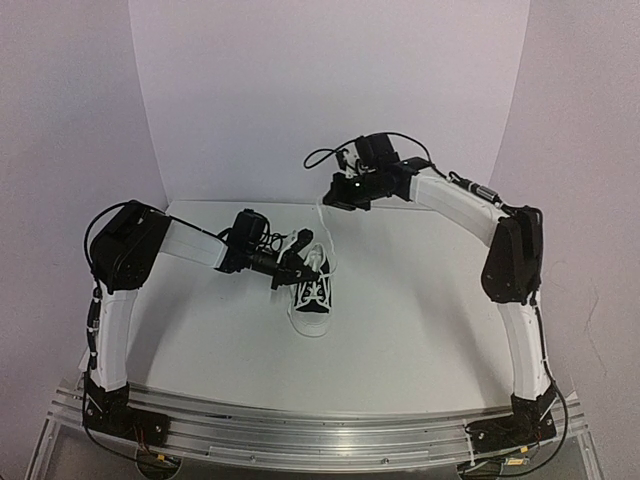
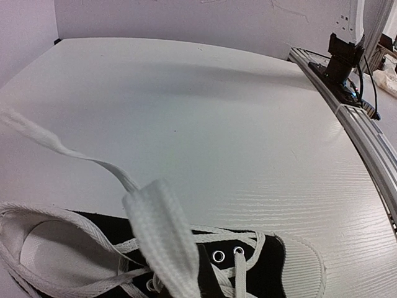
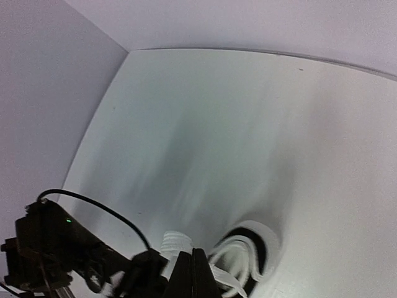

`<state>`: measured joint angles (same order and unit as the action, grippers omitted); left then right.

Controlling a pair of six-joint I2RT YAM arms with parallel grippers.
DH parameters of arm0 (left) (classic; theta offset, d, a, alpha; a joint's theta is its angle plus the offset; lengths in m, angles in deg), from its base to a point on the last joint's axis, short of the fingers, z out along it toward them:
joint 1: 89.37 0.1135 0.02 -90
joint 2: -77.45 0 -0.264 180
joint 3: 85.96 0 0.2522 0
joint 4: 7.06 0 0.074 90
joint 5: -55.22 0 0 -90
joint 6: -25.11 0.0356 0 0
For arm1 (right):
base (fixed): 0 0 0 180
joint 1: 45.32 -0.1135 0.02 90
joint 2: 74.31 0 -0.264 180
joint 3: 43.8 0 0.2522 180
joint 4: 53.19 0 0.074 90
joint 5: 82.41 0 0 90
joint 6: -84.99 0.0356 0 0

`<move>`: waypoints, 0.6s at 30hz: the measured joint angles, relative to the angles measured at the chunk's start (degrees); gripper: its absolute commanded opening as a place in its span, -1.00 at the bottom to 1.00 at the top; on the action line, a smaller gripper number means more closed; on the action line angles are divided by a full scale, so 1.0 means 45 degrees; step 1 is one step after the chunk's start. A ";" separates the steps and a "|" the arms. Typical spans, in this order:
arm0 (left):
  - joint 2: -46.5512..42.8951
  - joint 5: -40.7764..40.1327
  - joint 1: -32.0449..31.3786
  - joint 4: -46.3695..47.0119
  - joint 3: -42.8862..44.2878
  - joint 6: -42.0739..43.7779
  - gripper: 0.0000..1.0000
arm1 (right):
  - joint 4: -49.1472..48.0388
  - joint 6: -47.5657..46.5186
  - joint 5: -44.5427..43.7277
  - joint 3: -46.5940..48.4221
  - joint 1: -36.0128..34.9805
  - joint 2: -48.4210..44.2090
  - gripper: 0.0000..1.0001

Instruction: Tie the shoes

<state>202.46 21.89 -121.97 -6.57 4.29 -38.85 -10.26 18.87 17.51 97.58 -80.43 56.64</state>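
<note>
A small black sneaker with a white toe cap lies mid-table, toe toward the arms. My left gripper hovers at the shoe's left side near the collar, shut on a wide white lace that rises from the eyelets and trails off left. My right gripper hangs high above the shoe's heel end. Its fingers are pressed together on the other lace, which runs thinly down to the shoe.
White backdrop walls close the table's back and sides. An aluminium rail carries both arm bases along the near edge. In the left wrist view the right arm's base stands on that rail.
</note>
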 measured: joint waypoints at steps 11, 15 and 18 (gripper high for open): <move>-0.0271 -0.0080 -0.0015 -0.0109 -0.0320 0.0559 -1.00 | -0.1610 0.2791 0.1489 0.1523 -0.1361 0.2486 -0.97; -0.0358 -0.0124 -0.0019 -0.0053 -0.0511 0.0565 -1.00 | -0.2020 0.3588 0.1568 0.1247 -0.1382 0.2576 -0.17; -0.0358 -0.0161 -0.0019 -0.0040 -0.0532 0.0496 -1.00 | -0.2431 0.3901 0.1433 0.0396 -0.1386 0.2386 0.49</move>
<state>200.84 21.16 -122.05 -6.75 1.90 -36.62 -21.20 36.43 23.96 99.36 -86.66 67.38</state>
